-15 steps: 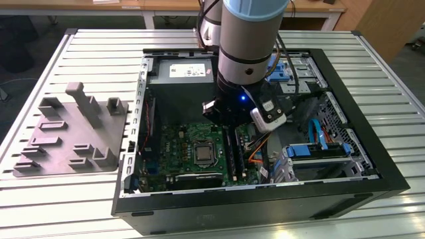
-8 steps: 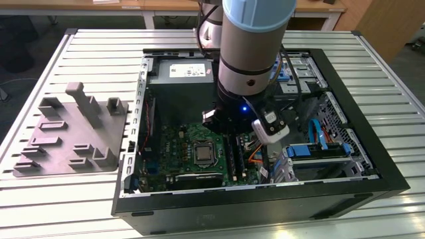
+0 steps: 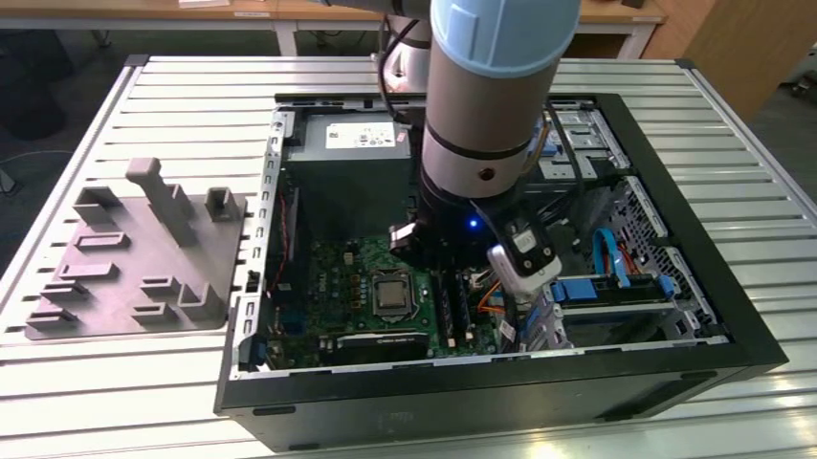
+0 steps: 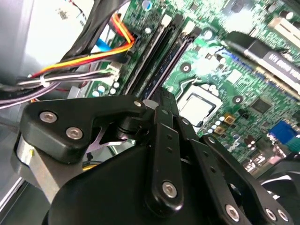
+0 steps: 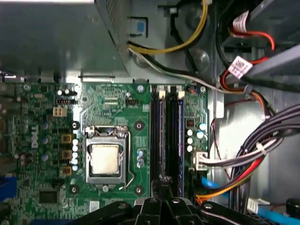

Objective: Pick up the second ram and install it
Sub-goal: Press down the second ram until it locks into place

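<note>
The computer case (image 3: 664, 382) lies open on the table (image 3: 191, 382), with the parts tray (image 3: 128, 258) beside it on the exterior view's left, and the memory slots (image 5: 166, 136) sit just beside the processor (image 5: 105, 159) on the board.

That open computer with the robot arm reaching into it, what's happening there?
A robot arm is working inside an open computer case lying on a slatted metal table. Its gripper hangs low over the motherboard, right above the memory slots beside the processor socket. Whether it has a memory stick in its grip there is hard to make out. A grey parts holder sits on the table at the exterior view's left.
</note>
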